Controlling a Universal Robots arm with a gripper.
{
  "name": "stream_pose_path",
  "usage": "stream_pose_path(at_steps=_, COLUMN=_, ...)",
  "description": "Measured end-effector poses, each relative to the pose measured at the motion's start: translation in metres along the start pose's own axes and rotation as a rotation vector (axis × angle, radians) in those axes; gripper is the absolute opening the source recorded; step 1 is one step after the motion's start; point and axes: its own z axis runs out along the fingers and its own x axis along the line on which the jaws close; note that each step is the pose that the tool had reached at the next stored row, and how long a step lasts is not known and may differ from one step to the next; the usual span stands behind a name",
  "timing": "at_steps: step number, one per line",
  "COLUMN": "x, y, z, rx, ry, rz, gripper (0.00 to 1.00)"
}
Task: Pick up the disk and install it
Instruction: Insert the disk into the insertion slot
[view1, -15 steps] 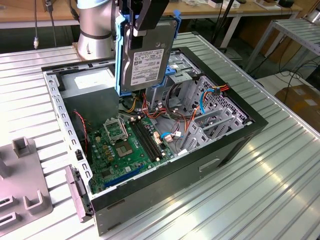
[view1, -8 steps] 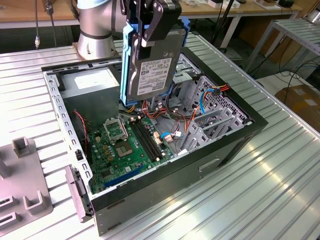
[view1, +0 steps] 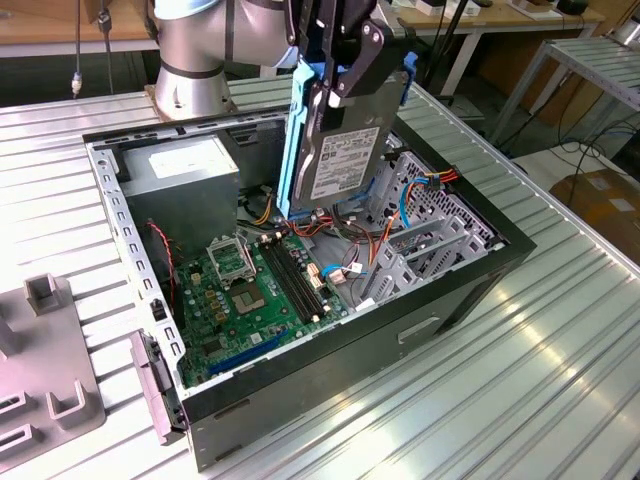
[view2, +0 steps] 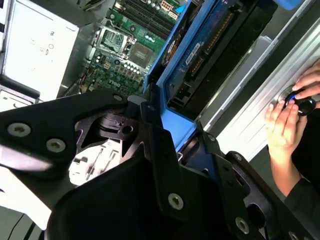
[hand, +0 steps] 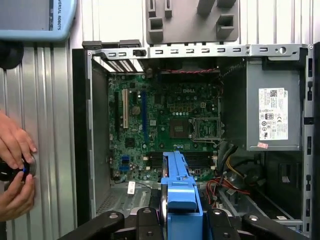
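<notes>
The disk (view1: 345, 150) hangs on edge with its long axis close to vertical and its blue carrier rail toward the exterior view's left. I have my gripper (view1: 338, 92) clamped tight across its upper end, so the disk lies straight below me. Its lower end points into the open computer case (view1: 352, 352), between the motherboard (view1: 250, 290) and the metal drive cage (view1: 425, 205) on the exterior view's right.
</notes>
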Motion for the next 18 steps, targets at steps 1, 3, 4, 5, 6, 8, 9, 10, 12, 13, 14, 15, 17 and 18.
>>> stream_pose_path(at_steps=1, x=0.0015, y=-0.0001, z=0.0002, rx=0.0000, ry=0.0004, rz=0.000, gripper=0.37)
stream_pose_path(at_steps=3, x=0.0059, y=-0.0003, z=0.0009, rx=0.0001, ry=0.0027, rz=0.002, gripper=0.37)
stream_pose_path(at_steps=4, x=0.0073, y=-0.0011, z=0.0013, rx=0.0001, ry=0.0036, rz=0.002, gripper=0.37)
stream_pose_path(at_steps=5, x=0.0078, y=-0.0024, z=0.0020, rx=0.0002, ry=0.0038, rz=0.002, gripper=0.37)
stream_pose_path(at_steps=6, x=0.0083, y=-0.0057, z=0.0027, rx=0.0001, ry=0.0053, rz=0.002, gripper=0.37)
stream_pose_path(at_steps=8, x=0.0085, y=-0.0144, z=0.0047, rx=0.0002, ry=0.0078, rz=0.002, gripper=0.37)
stream_pose_path(at_steps=9, x=0.0085, y=-0.0221, z=0.0064, rx=0.0003, ry=0.0098, rz=0.002, gripper=0.37)
stream_pose_path(at_steps=10, x=0.0084, y=-0.0280, z=0.0077, rx=0.0003, ry=0.0119, rz=0.002, gripper=0.37)
stream_pose_path(at_steps=12, x=0.0085, y=-0.0342, z=0.0091, rx=0.0005, ry=0.0159, rz=0.002, gripper=0.37)
stream_pose_path(at_steps=13, x=0.0094, y=-0.0362, z=0.0095, rx=0.0005, ry=0.0195, rz=0.002, gripper=0.37)
stream_pose_path(at_steps=14, x=0.0121, y=-0.0366, z=0.0103, rx=0.0006, ry=0.0212, rz=0.002, gripper=0.37)
stream_pose_path(at_steps=15, x=0.0142, y=-0.0367, z=0.0108, rx=0.0006, ry=0.0216, rz=0.002, gripper=0.37)
stream_pose_path(at_steps=17, x=0.0188, y=-0.0368, z=0.0120, rx=0.0006, ry=0.0222, rz=0.002, gripper=0.37)
stream_pose_path(at_steps=18, x=0.0220, y=-0.0369, z=0.0125, rx=0.0007, ry=0.0232, rz=0.003, gripper=0.37)
